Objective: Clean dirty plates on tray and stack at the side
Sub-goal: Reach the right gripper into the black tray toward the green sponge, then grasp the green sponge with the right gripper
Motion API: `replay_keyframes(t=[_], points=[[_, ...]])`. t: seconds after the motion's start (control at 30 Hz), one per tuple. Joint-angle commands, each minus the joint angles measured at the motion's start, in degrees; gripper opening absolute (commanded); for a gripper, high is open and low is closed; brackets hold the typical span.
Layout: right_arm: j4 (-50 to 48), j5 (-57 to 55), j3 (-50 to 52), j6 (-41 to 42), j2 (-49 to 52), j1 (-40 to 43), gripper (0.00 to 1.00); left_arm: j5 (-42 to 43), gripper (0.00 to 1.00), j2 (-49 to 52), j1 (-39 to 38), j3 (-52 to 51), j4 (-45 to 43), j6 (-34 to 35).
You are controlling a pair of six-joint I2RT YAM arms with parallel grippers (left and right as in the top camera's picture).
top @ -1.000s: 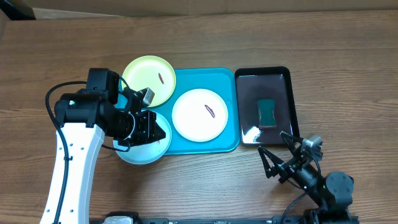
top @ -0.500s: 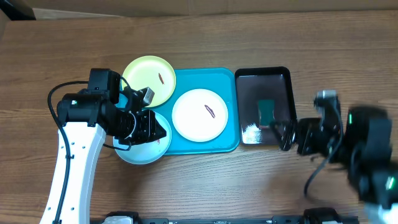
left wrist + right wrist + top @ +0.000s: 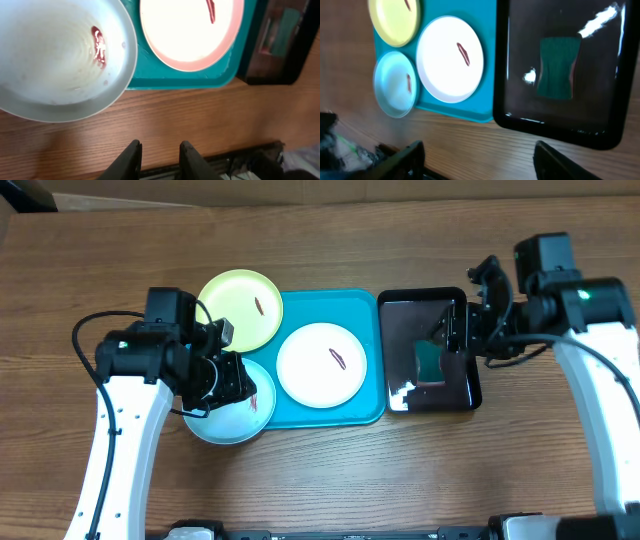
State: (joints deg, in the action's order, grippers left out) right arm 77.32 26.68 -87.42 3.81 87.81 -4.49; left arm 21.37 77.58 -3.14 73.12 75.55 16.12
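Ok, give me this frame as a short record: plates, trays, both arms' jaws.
yellow plate: smeared, overlapping turquoise tray far-left corner
white plate: smeared, on tray
light blue plate: smeared, overhanging tray's left edge
black tray: holds green sponge
left gripper: jaws narrowly apart, empty, at light blue plate
right gripper: jaws wide apart, empty, above black tray's right edge

We count | plates: 3 – yellow plate (image 3: 240,308), white plate (image 3: 322,364), light blue plate (image 3: 240,426) | turquoise tray (image 3: 360,305): 1 | black tray (image 3: 400,330): 1 | green sponge (image 3: 428,361): 1
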Motion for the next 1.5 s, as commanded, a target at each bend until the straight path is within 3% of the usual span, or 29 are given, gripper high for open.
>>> replay_keyframes(t=[0.0, 0.4, 0.7, 1.1, 1.2, 1.47], points=[[-0.3, -2.0, -1.4, -0.4, 2.1, 0.0, 0.65, -7.2, 0.28, 0.3, -2.6, -1.7, -2.0, 6.3], [-5.3, -23.3, -0.5, 7.1, 3.0, -5.8, 0.65, -14.5, 0.32, 0.4, -11.9, -12.2, -19.9, 20.2], [-17.5, -27.7, 8.7, 7.4, 3.1, -10.5, 0.65, -16.0, 0.25, 0.5, -13.1, -15.4, -25.7, 20.3], [-36.8, -30.7, 24.5, 7.3, 3.4, -10.9, 0.7, -15.9, 0.24, 4.7, -13.2, -15.4, -26.7, 21.4], [-39.4, -30.7, 27.3, 7.3, 3.7, -10.9, 0.7, -15.8, 0.2, 5.9, -13.2, -15.4, -26.8, 21.4], [-44.7, -30.6, 32.6, 8.6, 5.0, -10.9, 0.67, -15.6, 0.22, 6.2, -13.7, -15.4, -28.0, 21.6]])
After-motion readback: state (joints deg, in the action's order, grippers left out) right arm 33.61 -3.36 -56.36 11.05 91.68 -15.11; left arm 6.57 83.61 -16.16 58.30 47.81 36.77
